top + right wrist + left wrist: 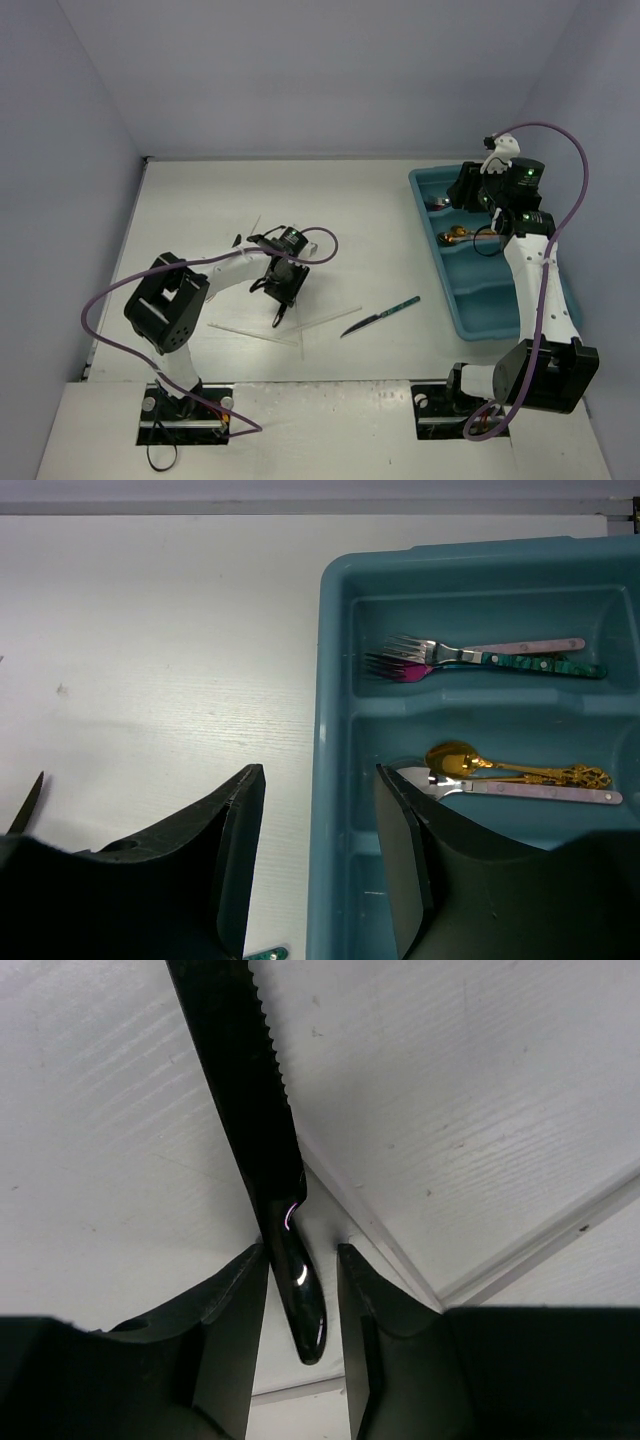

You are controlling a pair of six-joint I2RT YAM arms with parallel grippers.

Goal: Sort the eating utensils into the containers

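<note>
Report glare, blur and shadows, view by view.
Top external: even bluish light, no glare. Left wrist: small bright glints on the handle of the dark knife, serrated edge sharp. Right wrist: in focus, gold spoon gleams, right gripper nearly featureless black.

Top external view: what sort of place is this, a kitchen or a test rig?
Probably a lab test cell, not a kitchen: a white tabletop boxed in by plain pale walls, the left arm and right arm bolted at its near edge, and one teal-blue rectangular plastic tray as a prop.
</note>
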